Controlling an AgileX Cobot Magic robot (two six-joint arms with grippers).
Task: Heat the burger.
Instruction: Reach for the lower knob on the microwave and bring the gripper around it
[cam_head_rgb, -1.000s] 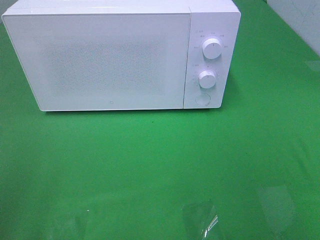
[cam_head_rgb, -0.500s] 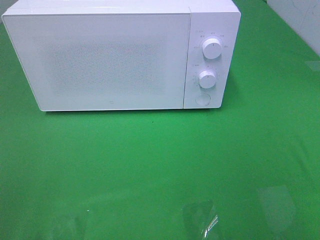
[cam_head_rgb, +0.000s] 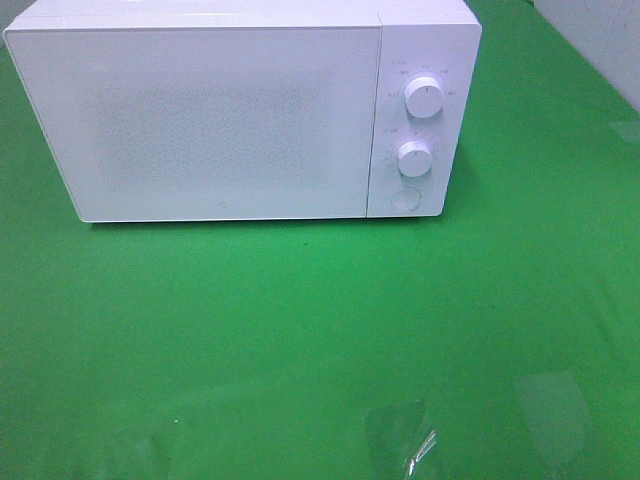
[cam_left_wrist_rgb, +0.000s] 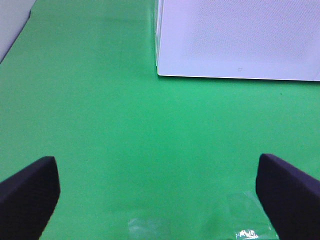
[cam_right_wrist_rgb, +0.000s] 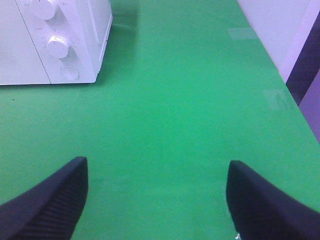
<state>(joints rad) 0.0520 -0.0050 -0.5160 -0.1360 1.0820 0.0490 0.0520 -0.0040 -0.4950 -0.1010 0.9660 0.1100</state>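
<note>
Remaining as before: both jaws wide apart and empty, microwave (cam_head_rgb: 240, 115) shut.

1. The burger is not visible in any view; whether it is hidden cannot be told.
2. The white microwave (cam_head_rgb: 200, 120) stands upright on the green table (cam_head_rgb: 300, 330), with its door shut.

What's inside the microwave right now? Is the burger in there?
The microwave has its door shut; the speckled white front shows nothing through it, so the inside is hidden. No burger shows on the green table in any view.
</note>
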